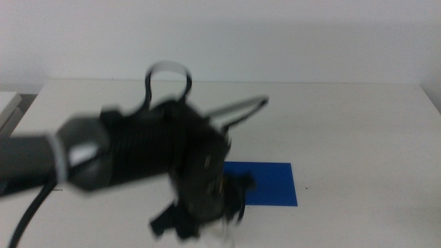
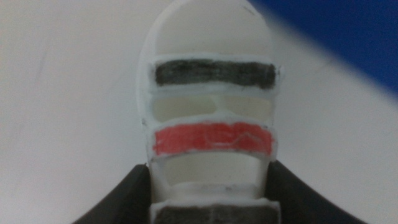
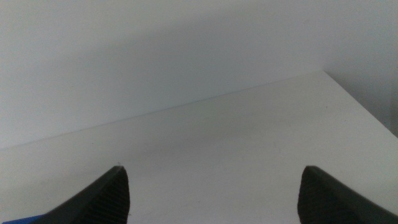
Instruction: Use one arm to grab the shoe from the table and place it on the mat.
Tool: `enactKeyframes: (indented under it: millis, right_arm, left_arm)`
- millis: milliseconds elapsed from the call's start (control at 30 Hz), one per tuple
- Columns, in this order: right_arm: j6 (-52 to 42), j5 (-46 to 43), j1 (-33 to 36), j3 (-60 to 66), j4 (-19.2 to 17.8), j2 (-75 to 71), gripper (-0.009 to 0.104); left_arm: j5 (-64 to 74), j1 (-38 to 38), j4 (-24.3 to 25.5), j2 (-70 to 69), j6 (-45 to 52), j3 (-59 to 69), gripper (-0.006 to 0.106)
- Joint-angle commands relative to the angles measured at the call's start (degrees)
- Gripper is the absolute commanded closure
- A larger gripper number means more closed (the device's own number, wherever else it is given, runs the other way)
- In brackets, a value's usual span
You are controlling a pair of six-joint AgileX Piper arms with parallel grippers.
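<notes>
The left arm (image 1: pixel 131 148) reaches in from the left, blurred, with its gripper (image 1: pixel 207 217) low near the table's front, at the left end of the blue mat (image 1: pixel 269 182). In the left wrist view the white shoe (image 2: pixel 211 81), with dark and red straps, sits between the two dark jaws of my left gripper (image 2: pixel 211 186), which press on both its sides. The mat's corner (image 2: pixel 348 31) lies just beyond the shoe's toe. In the middle view the arm partly hides the shoe. My right gripper (image 3: pixel 214 186) is open over bare table, away from the shoe.
The white table (image 1: pixel 358 131) stretches wide around the mat, with its far edge against a pale wall. A sliver of blue mat (image 3: pixel 18 219) shows in the right wrist view. A pale object (image 1: pixel 8 103) sits at the far left edge.
</notes>
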Motion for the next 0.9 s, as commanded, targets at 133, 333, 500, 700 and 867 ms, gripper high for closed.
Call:
enactKeyframes:
  millis: [133,333,500,700,867]
  right_arm:
    - [-0.2,-0.5,0.1,0.1,-0.4,-0.3,0.016]
    - [-0.2,-0.5,0.1,0.1,-0.4,-0.3,0.016]
    - [-0.2,-0.5,0.1,0.1,-0.4,-0.3,0.016]
    - [-0.2,-0.5,0.1,0.1,-0.4,-0.3,0.016]
    - [-0.2,-0.5,0.1,0.1,-0.4,-0.3,0.016]
  left_arm:
    - [6.0,6.8,-1.0,9.6,9.4,-16.9,0.096]
    - [11.9,8.5,-1.3,22.8,12.7,-33.7,0.096]
    - [15.4,8.5,-1.1,29.1,13.8,-43.0,0.096]
    - [14.7,8.4,-2.4,29.6,14.8,-43.9,0.096]
    - [13.2,8.4,-3.9,29.6,14.8,-43.9,0.096]
